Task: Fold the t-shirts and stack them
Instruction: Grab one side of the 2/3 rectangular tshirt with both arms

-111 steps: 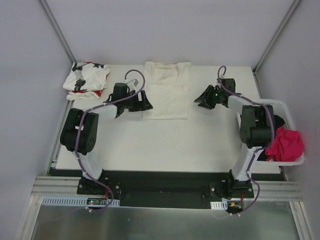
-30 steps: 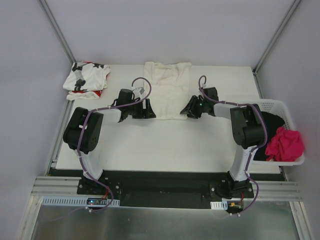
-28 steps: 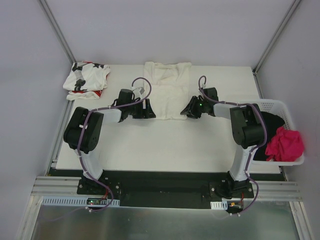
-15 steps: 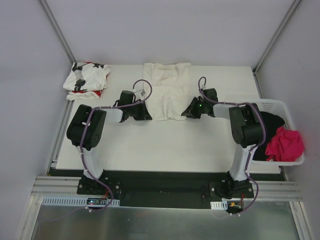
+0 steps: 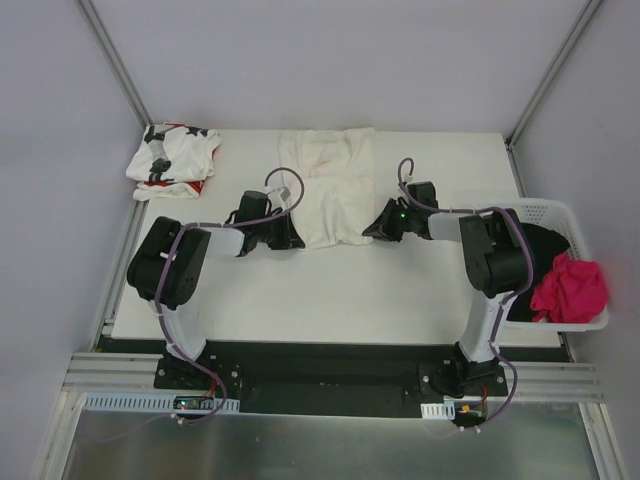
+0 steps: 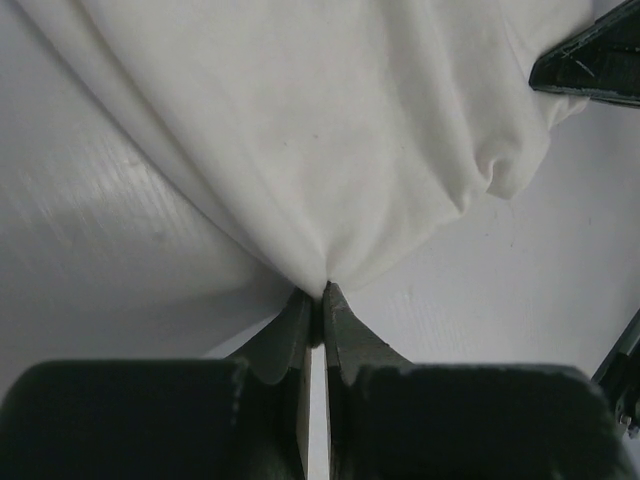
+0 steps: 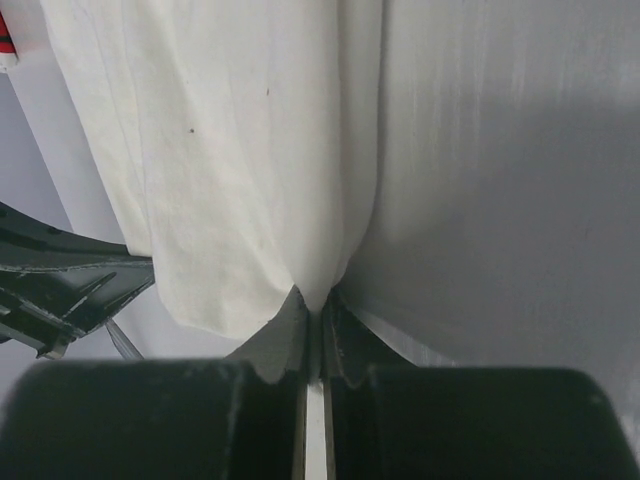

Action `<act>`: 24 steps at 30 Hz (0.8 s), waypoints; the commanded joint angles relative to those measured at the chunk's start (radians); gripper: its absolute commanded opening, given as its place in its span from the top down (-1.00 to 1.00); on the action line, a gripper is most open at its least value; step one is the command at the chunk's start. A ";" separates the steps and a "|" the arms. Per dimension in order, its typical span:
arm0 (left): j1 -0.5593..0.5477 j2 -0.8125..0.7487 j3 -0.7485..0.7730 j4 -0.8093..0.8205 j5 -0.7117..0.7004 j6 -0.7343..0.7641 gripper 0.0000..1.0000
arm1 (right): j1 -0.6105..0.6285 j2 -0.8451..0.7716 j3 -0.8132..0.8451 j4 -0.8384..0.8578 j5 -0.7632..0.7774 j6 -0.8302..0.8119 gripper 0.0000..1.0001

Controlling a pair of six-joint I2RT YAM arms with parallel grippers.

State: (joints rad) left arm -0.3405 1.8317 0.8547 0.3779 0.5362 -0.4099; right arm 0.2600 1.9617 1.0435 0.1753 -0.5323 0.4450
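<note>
Far left of white bench [image 5: 330, 290]: bunched white cloth t-shirt with black star print and red marks [image 5: 172, 155].
Left fingers [image 6: 318, 312]: pinched shut on near-left hem corner of plain cream-white cloth t-shirt [image 5: 330, 185], which lies mid-bench toward the back.
Right fingers [image 7: 318, 322]: pinched shut on near-right corner.
Handling: lift both corners level, carry them together toward the near table edge, keep the hem taut.
Far right: white perforated plastic basket [image 5: 578, 322].

Bare table [image 5: 330, 300] lies open along the near side; basket [image 5: 545, 206] blocks the right edge, star-print shirt [image 5: 172, 158] the far-left corner.
</note>
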 commanded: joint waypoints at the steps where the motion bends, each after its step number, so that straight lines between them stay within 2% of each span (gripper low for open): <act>1: -0.048 -0.100 -0.086 -0.031 -0.053 -0.027 1.00 | -0.004 -0.053 -0.060 -0.036 0.008 -0.028 0.99; 8: -0.080 -0.277 -0.236 -0.037 -0.093 -0.089 1.00 | -0.004 -0.196 -0.197 -0.100 0.000 -0.080 0.99; 19: -0.193 -0.623 -0.382 -0.227 -0.189 -0.162 1.00 | 0.001 -0.496 -0.499 -0.171 -0.029 -0.144 0.99; 24: -0.236 -0.765 -0.442 -0.295 -0.245 -0.204 1.00 | 0.004 -0.641 -0.563 -0.255 -0.020 -0.138 0.99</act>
State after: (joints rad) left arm -0.5529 1.1584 0.4591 0.1780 0.3717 -0.5655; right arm 0.2615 1.4376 0.5159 0.0105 -0.5602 0.3344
